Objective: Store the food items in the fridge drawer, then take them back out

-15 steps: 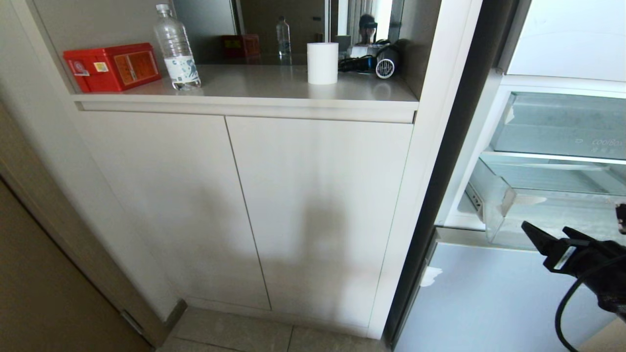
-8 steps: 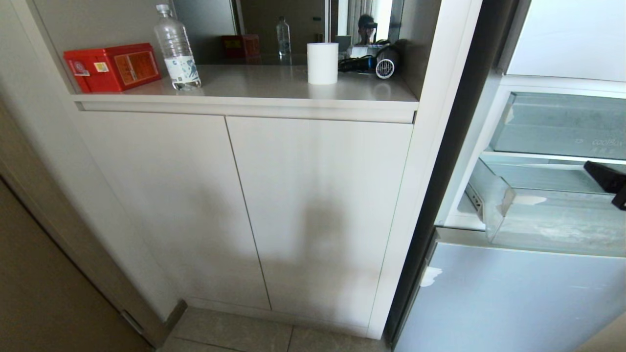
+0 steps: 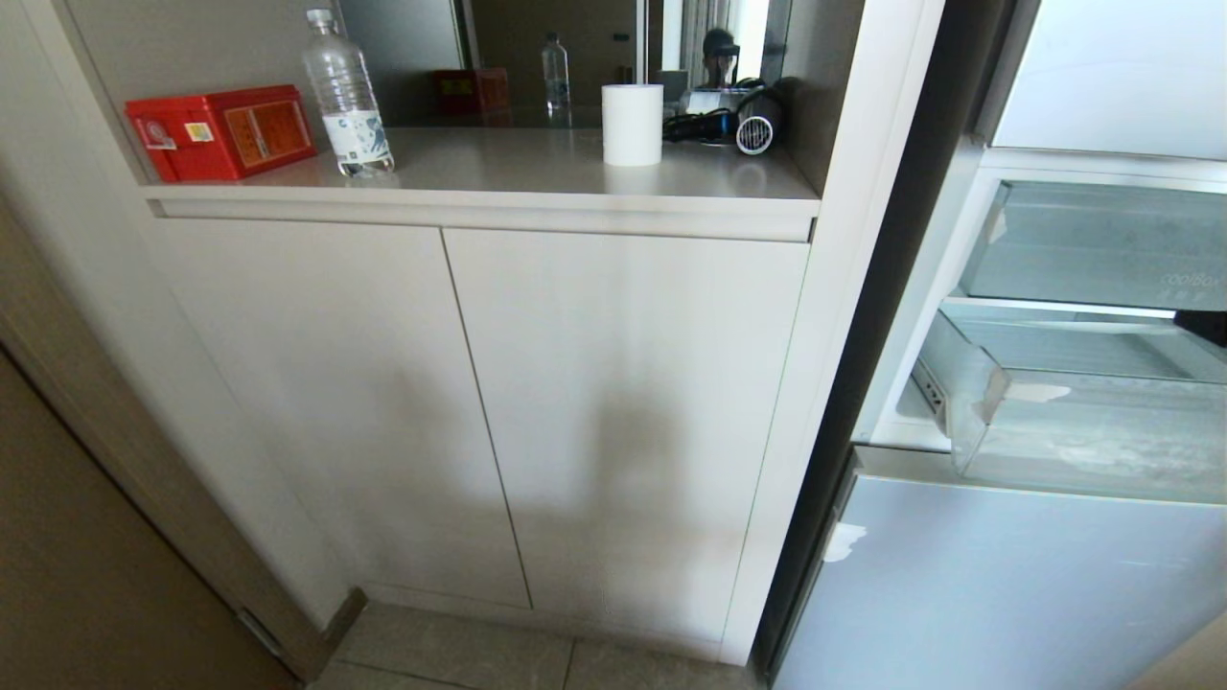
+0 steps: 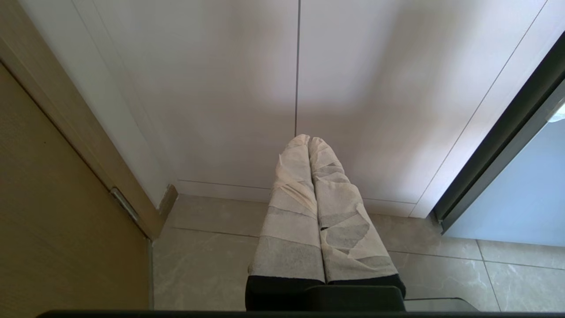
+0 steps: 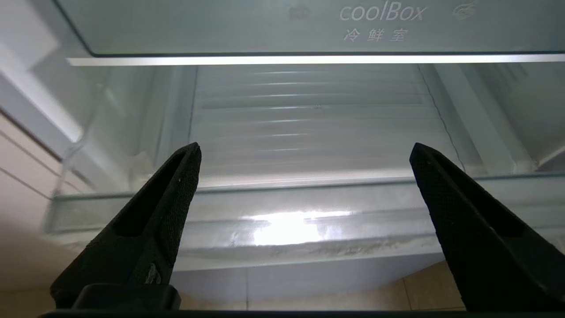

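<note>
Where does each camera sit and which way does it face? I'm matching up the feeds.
Head: high, looking down at cabinet doors and fridge drawer; right arm barely shows.
Left wrist: low, facing the cabinet and floor tiles; shut left claw shows.
Right wrist: facing the drawer; open right claw shows.
Shared: head and right wrist both show the drawer.

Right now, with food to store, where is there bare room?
The fridge drawer shows a bare ribbed floor between its side walls, behind the frosted front; the right gripper faces it, open. The shelf is free between bottle and paper roll.
</note>
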Robot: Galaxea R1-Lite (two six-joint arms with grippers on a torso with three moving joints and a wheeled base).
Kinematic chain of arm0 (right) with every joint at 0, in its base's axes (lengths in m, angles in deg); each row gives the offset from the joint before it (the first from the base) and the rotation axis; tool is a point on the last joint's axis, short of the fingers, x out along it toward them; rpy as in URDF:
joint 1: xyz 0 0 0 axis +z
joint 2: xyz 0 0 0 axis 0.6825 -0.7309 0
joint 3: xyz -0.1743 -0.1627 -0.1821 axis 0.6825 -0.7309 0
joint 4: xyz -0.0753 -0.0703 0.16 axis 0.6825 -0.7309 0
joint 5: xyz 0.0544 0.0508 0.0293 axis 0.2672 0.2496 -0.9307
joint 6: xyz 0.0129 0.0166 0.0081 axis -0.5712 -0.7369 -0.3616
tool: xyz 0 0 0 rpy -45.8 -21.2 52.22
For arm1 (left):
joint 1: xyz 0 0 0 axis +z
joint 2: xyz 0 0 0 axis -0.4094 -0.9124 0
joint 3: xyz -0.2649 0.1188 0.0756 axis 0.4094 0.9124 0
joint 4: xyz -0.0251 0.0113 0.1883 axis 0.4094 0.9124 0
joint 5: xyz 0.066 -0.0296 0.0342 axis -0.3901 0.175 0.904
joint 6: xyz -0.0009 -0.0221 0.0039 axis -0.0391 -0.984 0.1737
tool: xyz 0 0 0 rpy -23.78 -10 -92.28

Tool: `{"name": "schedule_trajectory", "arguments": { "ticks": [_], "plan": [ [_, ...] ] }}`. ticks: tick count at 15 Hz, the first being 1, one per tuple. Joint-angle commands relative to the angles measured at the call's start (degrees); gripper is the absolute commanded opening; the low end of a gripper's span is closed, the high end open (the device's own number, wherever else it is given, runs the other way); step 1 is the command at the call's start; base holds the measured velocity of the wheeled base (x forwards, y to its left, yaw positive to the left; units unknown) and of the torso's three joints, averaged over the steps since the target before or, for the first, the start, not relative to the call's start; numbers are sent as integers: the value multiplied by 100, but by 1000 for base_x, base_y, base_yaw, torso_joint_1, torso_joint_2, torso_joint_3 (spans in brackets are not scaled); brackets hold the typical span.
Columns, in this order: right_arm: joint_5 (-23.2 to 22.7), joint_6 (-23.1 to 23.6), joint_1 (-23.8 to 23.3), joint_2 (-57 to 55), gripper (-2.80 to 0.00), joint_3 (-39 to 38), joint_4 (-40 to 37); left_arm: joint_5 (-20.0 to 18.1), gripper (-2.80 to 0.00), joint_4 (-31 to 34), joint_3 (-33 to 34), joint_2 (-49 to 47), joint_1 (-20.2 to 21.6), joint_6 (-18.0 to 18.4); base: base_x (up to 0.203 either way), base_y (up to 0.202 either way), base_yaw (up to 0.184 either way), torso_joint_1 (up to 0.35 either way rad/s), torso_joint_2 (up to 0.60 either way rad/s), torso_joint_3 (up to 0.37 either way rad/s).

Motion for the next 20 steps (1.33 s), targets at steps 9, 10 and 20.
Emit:
{"name": "schedule_trajectory", "arguments": {
  "ticks": [9,10,20],
  "plan": [
    [-10,355,-47,-2263,0,1503,-297,4,-280,4,-2,-8,6,2,0,0,0,0,0,0],
    [-11,352,-47,-2325,0,1569,-364,4,-280,4,-2,-8,0,2,0,0,0,0,0,0],
    [24,451,-406,-1558,0,1825,-2610,4,-280,4,-2,-8,6,2,0,0,0,0,0,0]
  ]
}}
